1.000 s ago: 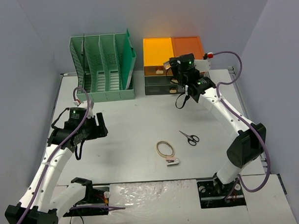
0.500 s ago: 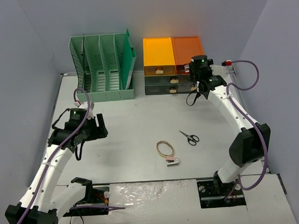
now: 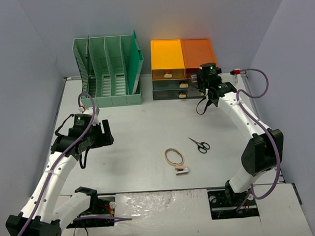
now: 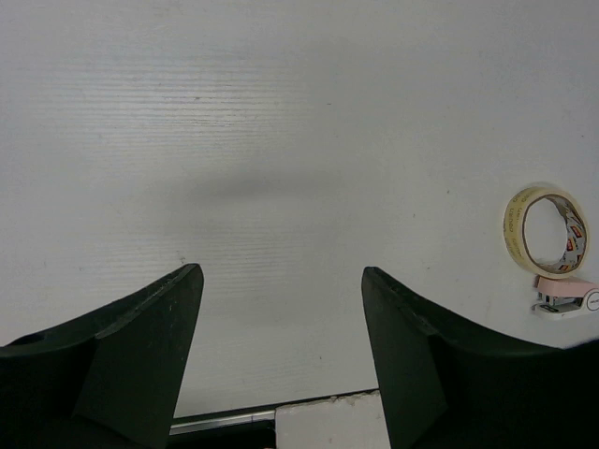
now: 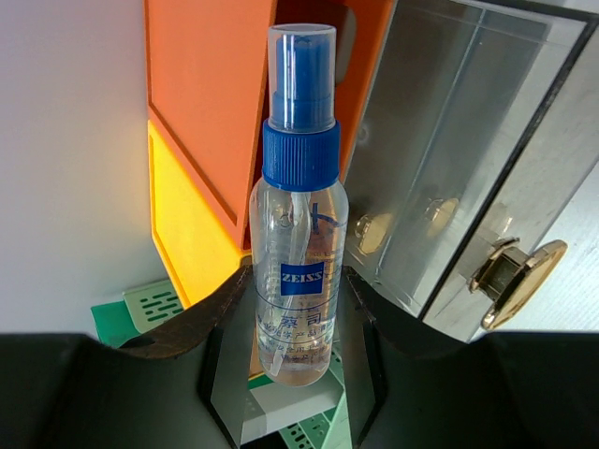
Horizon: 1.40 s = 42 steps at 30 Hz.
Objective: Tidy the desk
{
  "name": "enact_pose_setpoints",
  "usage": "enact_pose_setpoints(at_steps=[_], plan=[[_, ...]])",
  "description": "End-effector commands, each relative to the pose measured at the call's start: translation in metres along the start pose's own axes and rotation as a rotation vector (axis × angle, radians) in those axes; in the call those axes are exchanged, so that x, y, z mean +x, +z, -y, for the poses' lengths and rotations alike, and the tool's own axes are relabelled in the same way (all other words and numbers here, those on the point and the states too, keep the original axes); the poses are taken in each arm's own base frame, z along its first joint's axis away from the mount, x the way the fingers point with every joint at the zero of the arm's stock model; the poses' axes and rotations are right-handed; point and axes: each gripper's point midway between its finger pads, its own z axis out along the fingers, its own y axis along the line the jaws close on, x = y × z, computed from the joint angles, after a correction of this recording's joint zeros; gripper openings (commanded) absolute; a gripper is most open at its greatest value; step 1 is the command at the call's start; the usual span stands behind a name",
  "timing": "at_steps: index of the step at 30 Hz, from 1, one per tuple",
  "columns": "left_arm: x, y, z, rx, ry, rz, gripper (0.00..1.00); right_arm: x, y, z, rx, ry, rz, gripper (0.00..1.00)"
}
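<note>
The off-white desk (image 3: pixel 137 124) holds a roll of tape (image 3: pixel 173 157), a small pink-and-white stapler (image 3: pixel 181 170) and black scissors (image 3: pixel 200 144) near its middle. My right gripper (image 3: pixel 206 81) is shut on a clear spray bottle with a blue cap (image 5: pixel 299 201), held just in front of the orange-and-grey drawer unit (image 3: pixel 168 58). In the right wrist view the right gripper (image 5: pixel 298 281) clamps the bottle's lower half. My left gripper (image 3: pixel 104 135) is open and empty above the desk's left side. In its wrist view the left gripper (image 4: pixel 281 271) faces bare desk, with the tape (image 4: pixel 547 231) and stapler (image 4: pixel 564 296) at the right.
A mint-green slotted file rack (image 3: pixel 108 70) stands at the back left, next to the drawer unit. The grey drawers (image 5: pixel 468 140) with brass knobs are shut. Metal rails edge the desk, and grey walls enclose it.
My right gripper has carried the bottle rightward from in front of the yellow drawer to the orange side of the unit. The left arm has not moved.
</note>
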Motion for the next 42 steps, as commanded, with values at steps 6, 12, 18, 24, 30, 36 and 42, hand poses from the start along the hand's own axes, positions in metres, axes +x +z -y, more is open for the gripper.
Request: enact_pose_setpoints(at_steps=[6, 12, 18, 24, 30, 36, 42], plan=[[-0.018, -0.005, 0.007, 0.017, 0.015, 0.059, 0.65, -0.005, -0.008, -0.022, -0.063, 0.061, 0.001, 0.36], [-0.018, -0.006, 0.007, 0.015, 0.014, 0.060, 0.66, -0.004, -0.010, -0.025, -0.070, 0.054, -0.009, 0.55], [-0.018, -0.006, 0.007, 0.015, 0.010, 0.062, 0.66, -0.005, -0.014, -0.030, -0.085, 0.050, -0.013, 0.61], [-0.016, -0.005, 0.006, 0.015, 0.010, 0.060, 0.66, -0.014, -0.047, -0.059, -0.175, 0.004, -0.019, 0.59], [-0.015, -0.003, 0.006, 0.018, 0.009, 0.062, 0.66, -0.024, -0.084, -0.070, -0.252, -0.164, -0.012, 0.57], [-0.018, -0.001, 0.008, 0.027, 0.008, 0.066, 0.66, -0.014, -0.086, -0.024, -0.173, -0.489, -0.043, 0.55], [-0.020, -0.005, 0.006, 0.012, 0.027, 0.067, 0.66, -0.017, -0.077, 0.071, 0.087, -0.802, -0.045, 0.51]])
